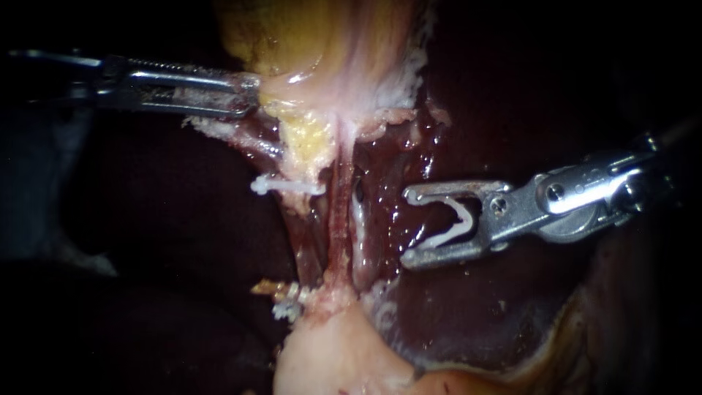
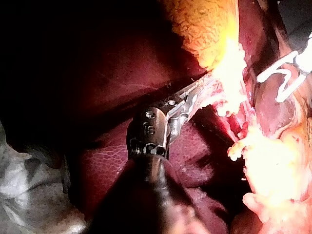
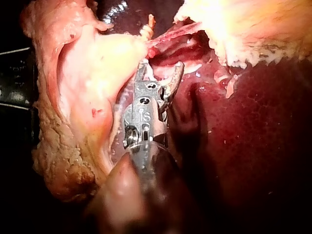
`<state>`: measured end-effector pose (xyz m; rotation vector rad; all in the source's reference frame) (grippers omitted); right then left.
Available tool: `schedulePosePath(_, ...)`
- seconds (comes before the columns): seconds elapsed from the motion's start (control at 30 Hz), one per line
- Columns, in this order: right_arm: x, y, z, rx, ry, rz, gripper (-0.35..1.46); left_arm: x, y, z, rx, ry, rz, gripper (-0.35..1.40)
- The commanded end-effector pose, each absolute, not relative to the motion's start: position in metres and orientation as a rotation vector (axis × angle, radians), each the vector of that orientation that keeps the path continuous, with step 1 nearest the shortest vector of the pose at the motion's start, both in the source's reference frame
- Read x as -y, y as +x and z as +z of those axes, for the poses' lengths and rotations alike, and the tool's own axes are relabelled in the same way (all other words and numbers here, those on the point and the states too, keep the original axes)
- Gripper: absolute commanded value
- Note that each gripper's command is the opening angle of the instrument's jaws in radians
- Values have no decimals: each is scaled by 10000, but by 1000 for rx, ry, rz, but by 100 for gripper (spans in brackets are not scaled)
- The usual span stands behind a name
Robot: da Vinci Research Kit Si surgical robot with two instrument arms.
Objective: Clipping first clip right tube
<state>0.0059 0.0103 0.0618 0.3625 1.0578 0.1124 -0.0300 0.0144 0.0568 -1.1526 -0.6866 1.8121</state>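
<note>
Right instrument (image 1: 404,227): jaws spread wide, clip (image 1: 462,218) held between them.
Right tube (image 1: 360,219): at their nine o'clock, not yet enclosed.

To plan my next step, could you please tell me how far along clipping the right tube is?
Done: a closed white clip sits across the left strand of tissue. In hand: the left instrument holds the pale yellowish gallbladder up; the right instrument carries an open white V-shaped clip, short of the reddish right tube. Left: bring it around that tube and close it; none is on it yet.
</note>
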Motion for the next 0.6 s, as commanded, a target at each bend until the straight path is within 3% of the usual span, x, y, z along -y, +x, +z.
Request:
schedulePosePath(0.03,-103,59,618,-1058,362,112,50,-145,-298,566,689,-1152,1812,-35)
schedulePosePath(0.33,-102,59,618,-1058,363,112,50,-169,-266,535,664,-1153,1797,-35)
schedulePosePath(0.6,-102,59,617,-1058,363,112,50,-174,-259,527,658,-1159,1794,-35)
